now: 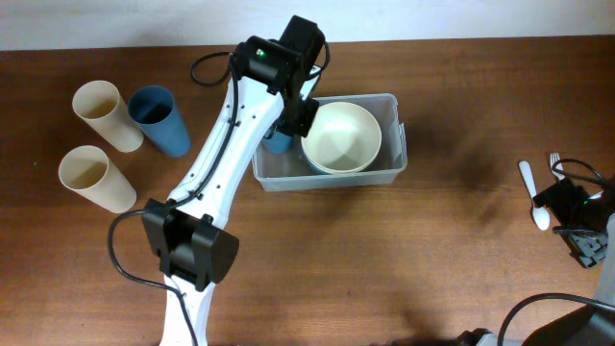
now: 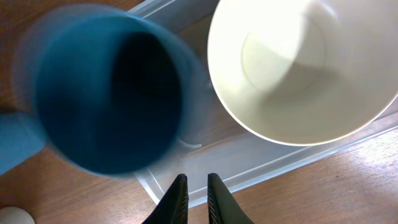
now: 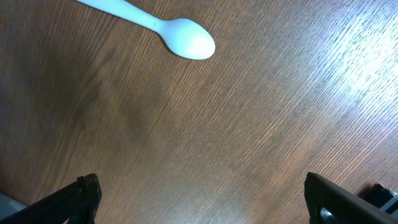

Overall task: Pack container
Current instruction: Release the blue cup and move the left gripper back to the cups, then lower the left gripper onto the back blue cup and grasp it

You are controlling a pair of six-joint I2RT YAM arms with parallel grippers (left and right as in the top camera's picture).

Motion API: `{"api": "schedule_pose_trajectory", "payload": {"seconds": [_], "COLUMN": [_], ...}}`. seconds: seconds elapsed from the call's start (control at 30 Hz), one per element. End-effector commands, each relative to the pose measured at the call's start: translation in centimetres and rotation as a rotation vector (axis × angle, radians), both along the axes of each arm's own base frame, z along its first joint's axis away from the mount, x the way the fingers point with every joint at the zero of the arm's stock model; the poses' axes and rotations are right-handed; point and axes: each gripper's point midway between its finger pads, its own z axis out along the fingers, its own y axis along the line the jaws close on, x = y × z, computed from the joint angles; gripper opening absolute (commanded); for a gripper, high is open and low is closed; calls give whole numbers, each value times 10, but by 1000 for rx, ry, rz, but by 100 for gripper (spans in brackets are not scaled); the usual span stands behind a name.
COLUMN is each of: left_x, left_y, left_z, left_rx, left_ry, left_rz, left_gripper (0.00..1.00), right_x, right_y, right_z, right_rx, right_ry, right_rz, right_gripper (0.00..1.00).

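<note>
While the container (image 1: 386,171) sits mid-table holding one cream bowl (image 1: 341,137) and one blue cup (image 1: 278,144), three cups lie at left: two cream, one blue (image 1: 159,119). Left gripper (image 2: 193,194) nearly closed, gripping nothing; right gripper (image 3: 199,199) spread wide near one white spoon (image 3: 158,26).

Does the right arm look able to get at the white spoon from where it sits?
Probably yes: the spoon lies beside a white fork on bare table just ahead of the open right gripper, nothing between.

the container (image 1: 389,171), a clear rectangular plastic bin with rounded corners, sits upright at the far middle of the counter (image 1: 452,250), holding a cream bowl (image 1: 341,136) and a blue cup (image 1: 278,144).
</note>
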Motion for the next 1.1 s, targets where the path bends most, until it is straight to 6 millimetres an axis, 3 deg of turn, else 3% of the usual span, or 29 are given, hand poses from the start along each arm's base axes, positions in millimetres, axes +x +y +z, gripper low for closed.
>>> {"api": "schedule_pose_trajectory", "payload": {"seconds": [0.0, 0.27, 0.33, 0.47, 0.63, 0.7, 0.77, 0.83, 0.9, 1.0, 1.07], "left_x": [6, 17, 24, 36, 37, 34, 36, 40, 44, 50, 53], "left_y": [4, 9, 18, 33, 65, 83, 102, 121, 143, 170, 184], "left_z": [-18, -15, -4, 42, 117, 135, 143, 142, 134, 118, 105], "left_rx": [24, 35, 48, 15, -57, -70, -98, -106, -95, -68, -31], "left_ry": [25, -10, -49, -153, -322, -358, -377, -375, -353, -313, -277], "left_rz": [20, 37, 57, 99, 168, 207, 281, 359, 427, 482, 469], "left_gripper": [14, 14, 22, 24, 39, 40, 49, 50, 70, 84, 85], "right_x": [0, 0, 0, 0, 0, 0, 0, 0, 0, 0, 0], "right_y": [0, 0, 0, 0, 0, 0, 0, 0, 0, 0, 0], "right_z": [0, 0, 0, 0, 0, 0, 0, 0, 0, 0, 0], "right_rx": [3, 3, 3, 3, 3, 3, 3, 3, 3, 3, 2], "right_ry": [-3, -3, -3, -3, -3, -3, -3, -3, -3, -3, -3], "right_rz": [-10, -10, -10, -10, -10, -10, -10, -10, -10, -10, -10], "right_gripper": [99, 99, 99, 99, 99, 99, 99, 99, 99, 99, 99]}}
